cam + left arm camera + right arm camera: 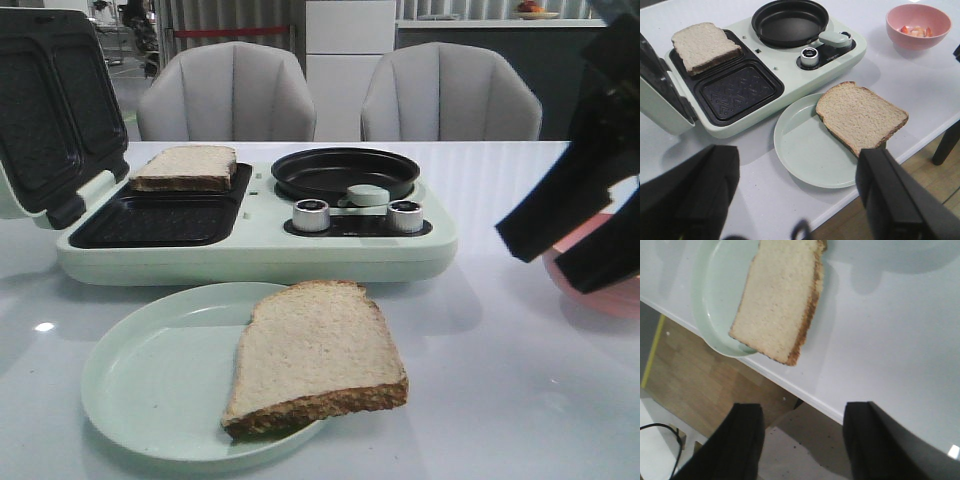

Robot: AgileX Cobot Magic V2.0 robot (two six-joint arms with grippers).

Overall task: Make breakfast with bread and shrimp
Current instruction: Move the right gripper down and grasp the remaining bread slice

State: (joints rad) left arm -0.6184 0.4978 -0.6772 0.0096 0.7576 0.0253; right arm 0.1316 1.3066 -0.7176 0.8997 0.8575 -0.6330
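Note:
One bread slice (315,355) lies on a pale green plate (160,370) at the table's front, overhanging the rim. A second bread slice (185,168) rests on the far grill plate of the breakfast maker (250,255). The shrimp (917,31) sit in a pink bowl (918,20) to the right of the maker. My right gripper (575,245) hangs open and empty in front of that bowl, partly hiding it. In its wrist view the right gripper (802,440) is over the table's front edge, near the plated bread slice (780,300). My left gripper (797,195) is open, held high to the left of the plate (805,150).
The maker's black-lined lid (50,100) stands open at the left. Its near grill plate (150,220) holds nothing, and a round black pan (345,172) with two knobs (311,214) sits on its right half. Two grey chairs (230,95) stand behind the table.

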